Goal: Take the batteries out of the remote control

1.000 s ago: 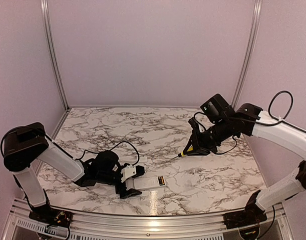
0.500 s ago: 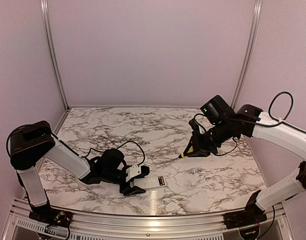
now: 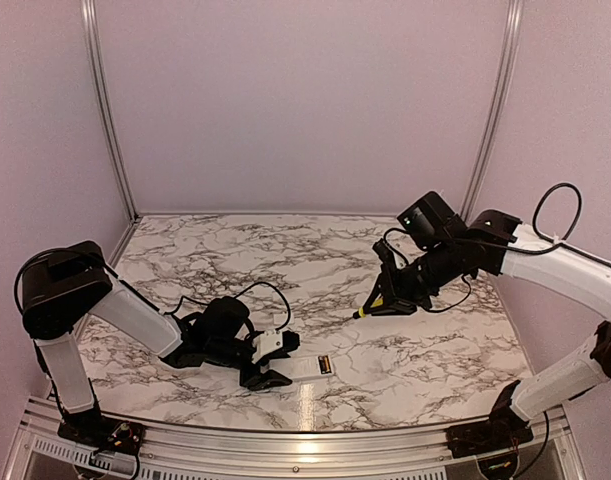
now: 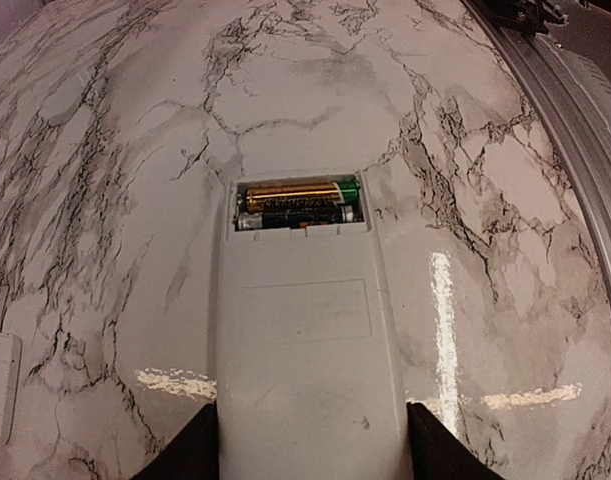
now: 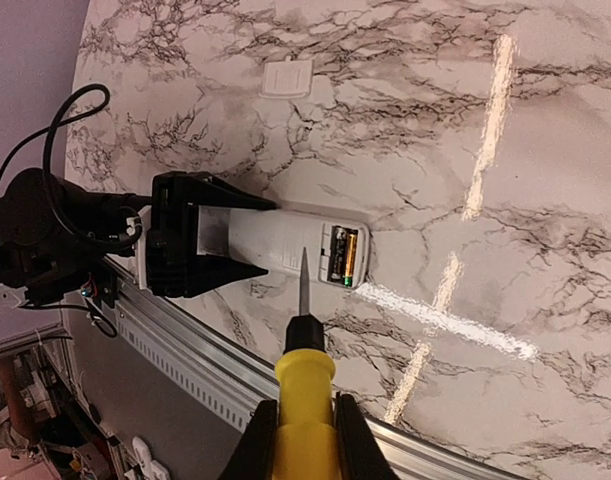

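The white remote control [image 4: 303, 330] lies flat on the marble table, held between my left gripper's [image 4: 307, 455] fingers; it also shows in the top view [image 3: 303, 367] and the right wrist view [image 5: 280, 243]. Its battery recess is open at the far end with two batteries [image 4: 297, 203] side by side inside, also in the right wrist view [image 5: 344, 256]. My right gripper [image 5: 303, 440] is shut on a yellow-handled tool [image 5: 304, 390] with a thin metal tip, held in the air above the table [image 3: 377, 300], apart from the remote.
A small white rectangular cover [image 5: 286, 77] lies on the table [image 3: 315, 260] beyond the remote. The table's metal front rail [image 3: 305, 452] runs close to the remote. Metal posts stand at the back corners.
My left gripper has closed in on the remote and shifted it slightly right along the front edge. My right gripper with the tool has edged a little left.
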Controlling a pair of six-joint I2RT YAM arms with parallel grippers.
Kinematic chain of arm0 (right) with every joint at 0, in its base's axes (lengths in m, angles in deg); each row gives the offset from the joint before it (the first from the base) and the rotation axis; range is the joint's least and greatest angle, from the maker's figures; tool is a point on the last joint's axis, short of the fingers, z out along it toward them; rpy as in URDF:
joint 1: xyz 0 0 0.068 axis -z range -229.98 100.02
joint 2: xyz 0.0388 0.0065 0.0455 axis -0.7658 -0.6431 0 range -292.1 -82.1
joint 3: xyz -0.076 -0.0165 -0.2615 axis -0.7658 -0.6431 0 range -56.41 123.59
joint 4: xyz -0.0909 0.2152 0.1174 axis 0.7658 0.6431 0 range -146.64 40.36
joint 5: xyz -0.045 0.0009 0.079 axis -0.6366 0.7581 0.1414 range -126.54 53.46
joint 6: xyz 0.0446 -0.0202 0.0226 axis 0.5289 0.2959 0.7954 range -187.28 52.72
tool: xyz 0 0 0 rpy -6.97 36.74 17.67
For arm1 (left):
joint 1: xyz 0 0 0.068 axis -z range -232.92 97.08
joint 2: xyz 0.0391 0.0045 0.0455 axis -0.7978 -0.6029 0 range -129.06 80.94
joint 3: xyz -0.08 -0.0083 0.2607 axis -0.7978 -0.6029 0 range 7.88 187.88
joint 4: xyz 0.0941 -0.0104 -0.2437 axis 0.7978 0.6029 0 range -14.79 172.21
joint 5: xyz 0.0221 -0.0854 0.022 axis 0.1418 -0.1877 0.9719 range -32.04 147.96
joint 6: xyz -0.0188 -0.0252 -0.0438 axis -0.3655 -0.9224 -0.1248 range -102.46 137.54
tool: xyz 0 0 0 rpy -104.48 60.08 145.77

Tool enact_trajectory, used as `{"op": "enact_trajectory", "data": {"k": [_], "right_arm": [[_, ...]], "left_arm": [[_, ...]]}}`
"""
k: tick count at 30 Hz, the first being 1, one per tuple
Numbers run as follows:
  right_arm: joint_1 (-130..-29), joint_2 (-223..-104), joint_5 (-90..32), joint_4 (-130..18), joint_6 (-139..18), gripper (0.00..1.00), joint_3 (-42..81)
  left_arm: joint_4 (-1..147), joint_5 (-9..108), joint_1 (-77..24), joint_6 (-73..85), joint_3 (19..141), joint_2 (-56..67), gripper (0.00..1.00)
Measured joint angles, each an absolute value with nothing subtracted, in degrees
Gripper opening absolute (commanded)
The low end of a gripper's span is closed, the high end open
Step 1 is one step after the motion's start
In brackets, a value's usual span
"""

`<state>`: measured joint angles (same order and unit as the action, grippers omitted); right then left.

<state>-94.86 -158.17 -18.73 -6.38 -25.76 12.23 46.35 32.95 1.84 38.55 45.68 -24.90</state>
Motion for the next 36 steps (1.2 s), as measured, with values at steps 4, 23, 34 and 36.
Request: {"op": "enact_trajectory", "data": {"k": [4,23,34,36], "right_arm": [[-95.54,-160.05,-17.4,-6.66,-26.66,0.0,12.23],[-99.45,-173.36,-16.63,-2.6,-29.06,0.0,17.72],[-99.6,-175.64,-16.7,-2.09,-29.13,0.0,17.98],[-99.6,-176.1,-16.74,-2.12,-29.13,0.0,18.0]], "left_arm": [[46.37,32.97,1.84,38.44,45.68,-24.88,0.51],[50.68,37.49,3.5,38.77,46.43,-22.85,0.3],[54.2,38.08,3.81,38.4,48.37,-22.61,0.1],[54.96,38.11,3.81,38.23,48.94,-22.61,0.03]]}}
